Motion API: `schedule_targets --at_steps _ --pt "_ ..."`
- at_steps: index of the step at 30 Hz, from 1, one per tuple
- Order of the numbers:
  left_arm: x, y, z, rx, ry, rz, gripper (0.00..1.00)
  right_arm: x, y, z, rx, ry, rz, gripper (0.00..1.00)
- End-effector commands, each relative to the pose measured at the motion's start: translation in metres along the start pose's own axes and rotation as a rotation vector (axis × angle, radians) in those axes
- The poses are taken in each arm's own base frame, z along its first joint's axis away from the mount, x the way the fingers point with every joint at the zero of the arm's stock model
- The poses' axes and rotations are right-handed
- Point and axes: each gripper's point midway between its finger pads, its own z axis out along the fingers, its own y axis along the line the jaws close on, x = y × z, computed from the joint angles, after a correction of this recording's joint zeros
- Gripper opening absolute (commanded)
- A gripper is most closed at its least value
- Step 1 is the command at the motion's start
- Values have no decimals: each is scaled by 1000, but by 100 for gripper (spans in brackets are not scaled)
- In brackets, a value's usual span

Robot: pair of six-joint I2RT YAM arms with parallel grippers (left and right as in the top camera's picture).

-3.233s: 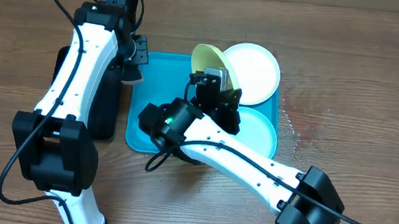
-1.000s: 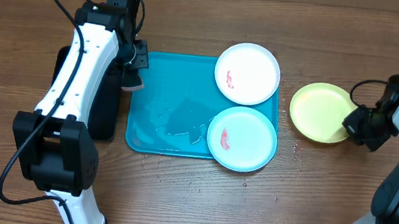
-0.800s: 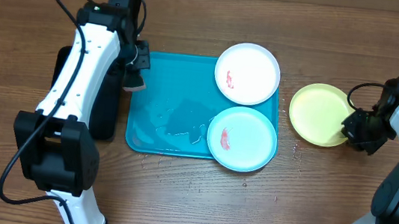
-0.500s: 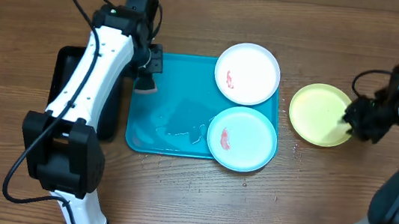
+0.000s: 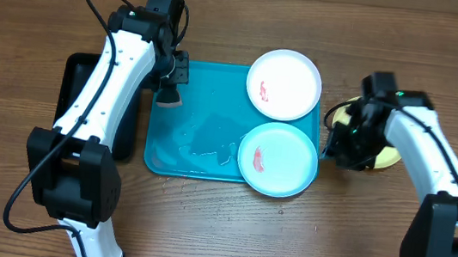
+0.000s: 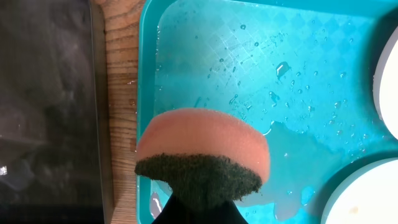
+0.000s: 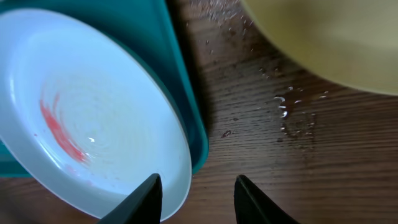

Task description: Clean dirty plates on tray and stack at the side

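The right end effector [image 7: 198,186], released, may knock the overhanging pale blue plate [image 7: 81,106] off the tray [image 7: 185,93]; the left end effector [image 5: 172,79] clenches the sponge [image 6: 202,146].

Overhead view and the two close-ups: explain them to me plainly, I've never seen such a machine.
Two white robot arms work at a wooden table. One camera looks down from above; one sits on each wrist. The left gripper pinches an orange sponge with a dark scrubbing side over the large teal plastic tray. On it lie a round white plate and a round pale blue plate, both smeared red. The right gripper hangs open, empty, near the blue plate. A yellow-green plate lies on the table.
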Motion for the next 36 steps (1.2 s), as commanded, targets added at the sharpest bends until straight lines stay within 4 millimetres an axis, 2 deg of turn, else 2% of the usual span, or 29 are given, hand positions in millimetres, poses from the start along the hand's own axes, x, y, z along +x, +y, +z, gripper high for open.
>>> schedule_targets --at_steps 1,5,10,17,21,24,26,31,35,36 --pt "0 -4 2 8 5 -4 4 13 3 19 23 28 -23 39" --pt "0 -4 2 8 5 -4 4 17 6 36 25 17 -59 39" --pt "0 -4 2 8 5 -4 4 18 -7 54 62 -5 -12 38" --pt "0 -4 2 8 5 -4 4 15 -7 56 56 -19 -16 20" --pt "0 -4 2 8 5 -4 4 16 -7 56 54 -17 -15 5" --pt "0 -4 2 8 5 -4 4 22 -5 51 64 9 -16 4" --pt "0 -4 2 8 5 -4 4 26 3 45 57 21 -33 4" --pt "0 -4 2 8 5 -4 4 32 57 35 -17 -18 -116 4" --pt "0 -4 2 8 5 -5 4 31 115 46 -71 -135 -72 4" --pt "0 -4 2 8 5 -5 4 28 123 49 -66 -171 -47 4"
